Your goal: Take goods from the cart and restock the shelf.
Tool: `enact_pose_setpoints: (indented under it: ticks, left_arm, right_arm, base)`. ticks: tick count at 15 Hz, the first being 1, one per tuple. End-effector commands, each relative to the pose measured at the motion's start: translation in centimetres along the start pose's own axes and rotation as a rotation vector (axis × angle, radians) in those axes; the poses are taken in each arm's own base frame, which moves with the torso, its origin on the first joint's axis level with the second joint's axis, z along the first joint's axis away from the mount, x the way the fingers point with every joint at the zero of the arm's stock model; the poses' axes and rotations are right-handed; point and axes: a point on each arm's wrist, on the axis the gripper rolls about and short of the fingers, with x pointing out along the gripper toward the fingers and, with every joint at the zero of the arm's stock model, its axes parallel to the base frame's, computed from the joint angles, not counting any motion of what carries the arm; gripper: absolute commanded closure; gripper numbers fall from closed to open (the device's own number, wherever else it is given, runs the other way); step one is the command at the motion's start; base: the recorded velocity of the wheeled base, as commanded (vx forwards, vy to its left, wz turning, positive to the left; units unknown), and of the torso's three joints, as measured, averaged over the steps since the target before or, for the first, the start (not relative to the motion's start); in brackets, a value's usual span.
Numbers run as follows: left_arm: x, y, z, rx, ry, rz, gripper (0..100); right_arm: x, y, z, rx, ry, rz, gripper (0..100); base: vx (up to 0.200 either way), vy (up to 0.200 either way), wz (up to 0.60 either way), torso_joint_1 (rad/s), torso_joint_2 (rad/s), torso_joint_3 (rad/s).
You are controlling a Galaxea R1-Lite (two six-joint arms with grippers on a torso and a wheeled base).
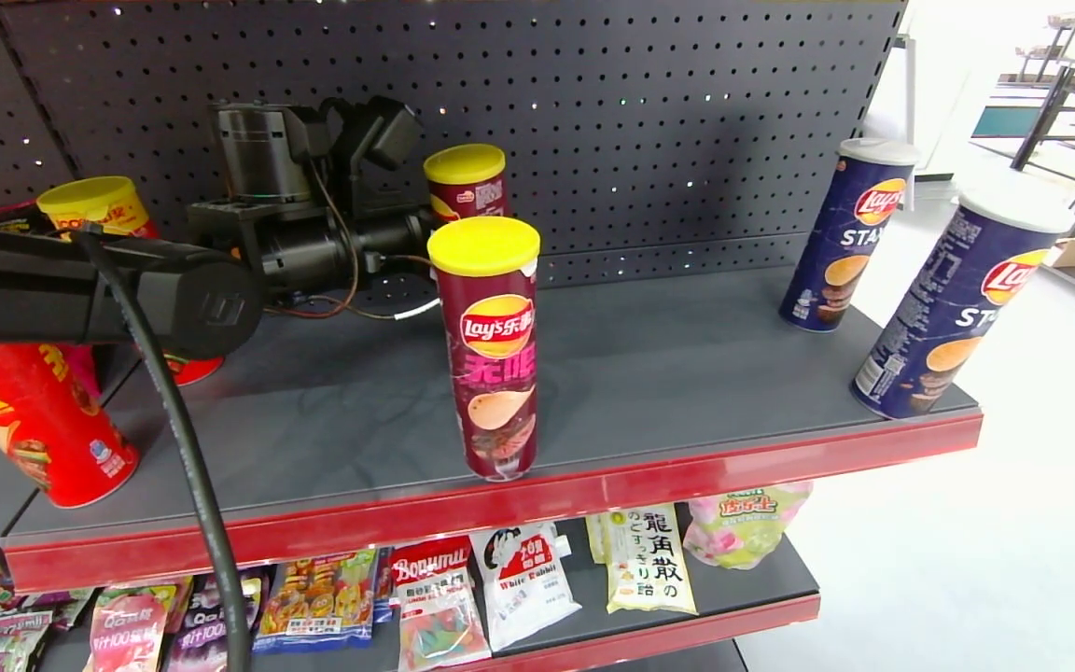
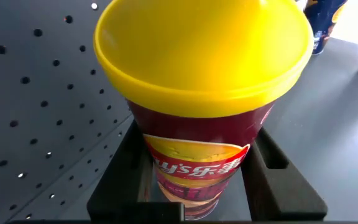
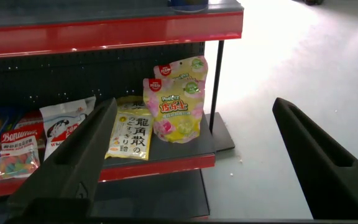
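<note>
Along the front of the shelf [image 1: 687, 373] a red lip [image 1: 733, 467] is seen, and a front maroon can [image 1: 497, 373] with a yellow lid is stood upright just behind it, near the middle. At the right end two blue cans are placed: one [image 1: 957, 308] close to the front corner, the other [image 1: 844, 243] farther back. Between the front maroon can and these blue cans a broad stretch of bare grey shelf is left open. On the left, a red can [image 1: 34, 420] is stood close to the lip, and a second red can [image 1: 99, 205] is seen farther back, partly covered by the arm. The rear of the shelf is closed off by a black pegboard [image 1: 640, 112].

The left tool [image 2: 197, 177] is held deep on the shelf, close to the pegboard, with its fingers [image 2: 278, 180] pressed against both sides of a held maroon can [image 1: 469, 182], which is kept upright behind the front maroon can. Whether its base is set on the shelf cannot be told.

The right tool [image 3: 196, 102] is spread wide with nothing between its fingers. It is held low, facing the lower shelf [image 3: 166, 165], where a pink and green pouch [image 3: 176, 99] and a yellow bag [image 3: 129, 134] are propped side by side near the shelf's end, with open floor beyond.
</note>
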Motion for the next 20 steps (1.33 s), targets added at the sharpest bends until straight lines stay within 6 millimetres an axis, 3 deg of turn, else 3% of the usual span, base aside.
enact_pose_setpoints:
  ticks: [1, 5, 6, 14, 20]
  left_arm:
    - [0.1, -0.1, 0.0, 0.002, 0.0, -0.003, 100]
    - [0.2, 0.0, -0.4, -0.001, 0.011, -0.003, 100]
    - [0.2, 0.0, -0.4, -0.001, 0.012, -0.004, 0]
    - [-0.8, 0.3, -0.2, -0.009, 0.013, 0.02, 0]
    - [-7.8, -1.2, -0.7, -0.04, 0.073, 0.053, 0]
  right_arm:
    - [0.0, 0.0, 0.0, 0.0, 0.001, 0.001, 0]
    - [0.0, 0.0, 0.0, 0.0, 0.001, 0.001, 0]
    - [0.0, 0.0, 0.0, 0.0, 0.001, 0.001, 0]
    - [0.0, 0.0, 0.0, 0.0, 0.001, 0.001, 0]
    - [0.0, 0.0, 0.0, 0.0, 0.001, 0.001, 0]
  base:
    - [0.0, 0.0, 0.0, 0.0, 0.0, 0.0]
    - [0.0, 0.0, 0.0, 0.0, 0.0, 0.0]
    - [0.0, 0.0, 0.0, 0.0, 0.0, 0.0]
    - [0.0, 0.0, 0.0, 0.0, 0.0, 0.0]
    - [0.0, 0.0, 0.0, 0.0, 0.0, 0.0]
